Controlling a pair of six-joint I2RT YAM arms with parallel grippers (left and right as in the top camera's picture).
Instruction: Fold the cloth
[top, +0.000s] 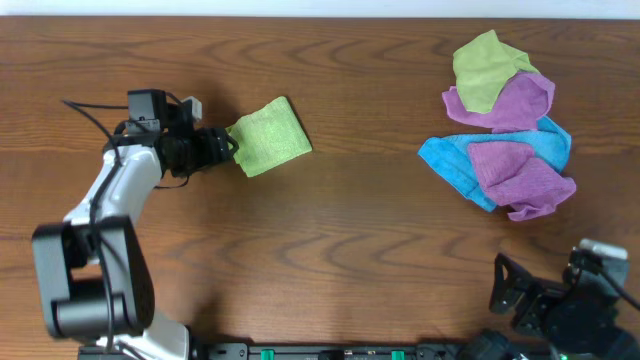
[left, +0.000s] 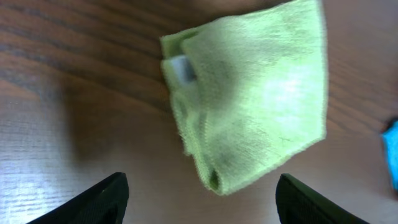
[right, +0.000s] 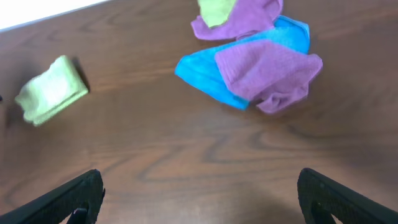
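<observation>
Left gripper: fingers wide apart, nothing in them. Just ahead of the fingertips, flat on the brown wooden table: the cloth, bright green, folded into a small thick square, one corner pointing in between the fingers. Looks soft and fuzzy, with tiny ribs. Little white tag peeking out at one folded edge. Likely very light and floppy, easy to slide or flop open. Best to pinch a corner or a thin edge, not the fat middle. Right gripper: wide too, empty, well apart from it. Ahead of that gripper: messy pile of other cloths, purple, blue and dull green.
</observation>
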